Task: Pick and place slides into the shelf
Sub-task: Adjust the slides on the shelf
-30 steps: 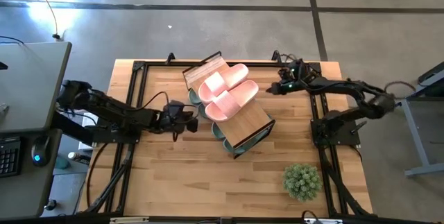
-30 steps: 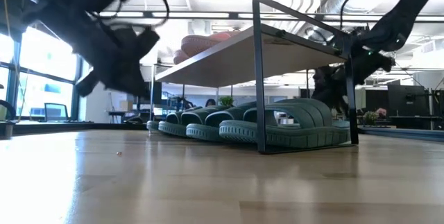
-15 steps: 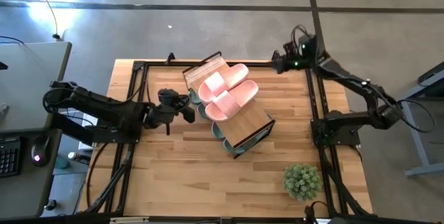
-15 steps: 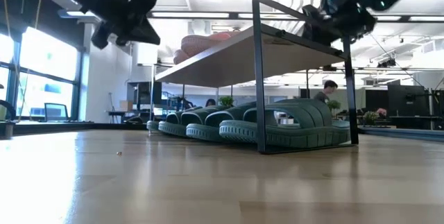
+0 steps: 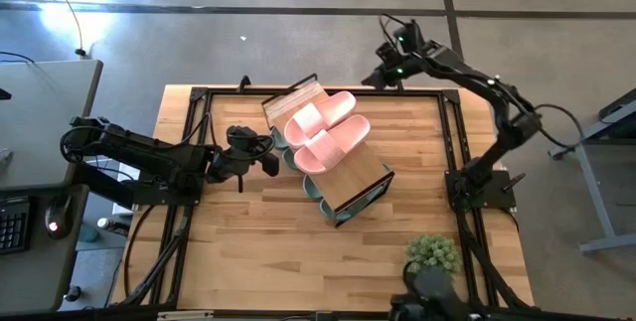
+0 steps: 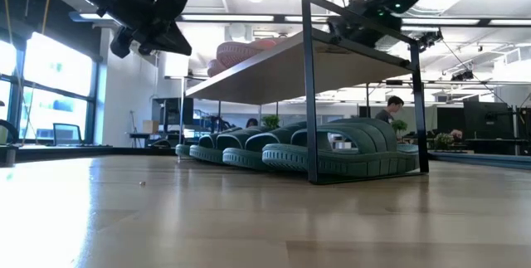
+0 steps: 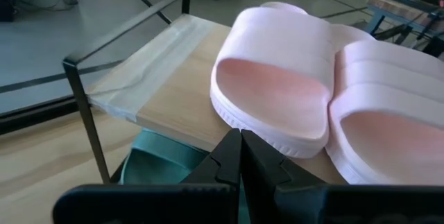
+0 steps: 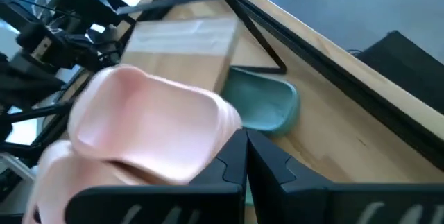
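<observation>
The shelf [image 5: 358, 172] stands slantwise mid-table, a wood plank top on a thin black frame. Two pale pink slides [image 5: 323, 130] lie side by side on its top. Several sage-green slides [image 6: 332, 153] rest soles down on the tabletop under the plank. My left gripper [image 5: 274, 162] is shut, raised just left of the shelf's near-left end, level with the pink slides [image 7: 277, 78]. My right gripper [image 5: 368, 79] is shut and high over the table's far edge, pointing down toward the shelf's far end, where a pink slide [image 8: 139, 120] and a green slide [image 8: 267, 106] show.
A small green potted plant [image 5: 432, 254] stands at the near right of the table. Black frame rails [image 5: 194, 142] run along the left and right sides. Bare wood lies between the shelf and the near edge.
My left gripper has risen beside the shelf's left end and rolled, then held still. My right gripper has climbed from beside the shelf's far-right side up toward the far edge and somewhat leftward. Both stayed shut. Shelf and slides have not moved.
</observation>
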`<action>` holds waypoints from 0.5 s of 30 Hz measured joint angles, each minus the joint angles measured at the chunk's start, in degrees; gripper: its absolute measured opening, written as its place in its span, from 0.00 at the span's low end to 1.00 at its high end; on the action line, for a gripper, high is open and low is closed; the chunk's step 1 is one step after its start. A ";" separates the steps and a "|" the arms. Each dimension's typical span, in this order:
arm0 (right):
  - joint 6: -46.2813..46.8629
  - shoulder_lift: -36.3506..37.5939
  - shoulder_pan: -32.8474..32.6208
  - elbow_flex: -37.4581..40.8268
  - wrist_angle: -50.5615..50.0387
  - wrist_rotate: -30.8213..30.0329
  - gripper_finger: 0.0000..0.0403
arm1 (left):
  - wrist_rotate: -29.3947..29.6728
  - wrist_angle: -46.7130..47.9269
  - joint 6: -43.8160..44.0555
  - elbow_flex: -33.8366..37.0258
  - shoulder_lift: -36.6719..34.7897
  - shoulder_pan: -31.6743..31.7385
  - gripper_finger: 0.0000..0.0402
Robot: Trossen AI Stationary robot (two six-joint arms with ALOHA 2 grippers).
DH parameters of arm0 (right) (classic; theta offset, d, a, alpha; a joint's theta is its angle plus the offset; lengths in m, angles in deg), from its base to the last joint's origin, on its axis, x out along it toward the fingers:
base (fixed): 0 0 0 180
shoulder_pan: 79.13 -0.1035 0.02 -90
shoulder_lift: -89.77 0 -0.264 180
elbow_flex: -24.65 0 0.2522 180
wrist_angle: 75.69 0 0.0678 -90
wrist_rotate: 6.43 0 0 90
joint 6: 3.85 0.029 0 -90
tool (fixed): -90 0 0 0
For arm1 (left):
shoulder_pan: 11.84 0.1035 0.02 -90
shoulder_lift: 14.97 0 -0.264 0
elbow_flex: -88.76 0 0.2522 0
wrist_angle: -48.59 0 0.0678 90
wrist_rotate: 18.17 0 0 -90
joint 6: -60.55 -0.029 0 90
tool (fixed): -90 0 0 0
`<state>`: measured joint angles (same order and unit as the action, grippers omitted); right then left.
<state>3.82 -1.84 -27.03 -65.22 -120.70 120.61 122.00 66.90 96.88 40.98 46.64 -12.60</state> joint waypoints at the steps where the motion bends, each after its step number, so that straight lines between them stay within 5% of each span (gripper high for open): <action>1: 0.07 -1.16 -0.30 -1.59 -0.88 0.14 0.00 | -0.36 0.03 -0.04 0.00 0.00 0.00 0.00; 15: -2.06 -7.87 -6.02 -5.14 -5.91 -1.20 0.00 | -0.69 0.41 -0.10 0.00 0.00 0.00 0.00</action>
<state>1.76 -9.72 -33.05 -70.36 -126.61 119.42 121.31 67.30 96.78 40.98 46.64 -12.60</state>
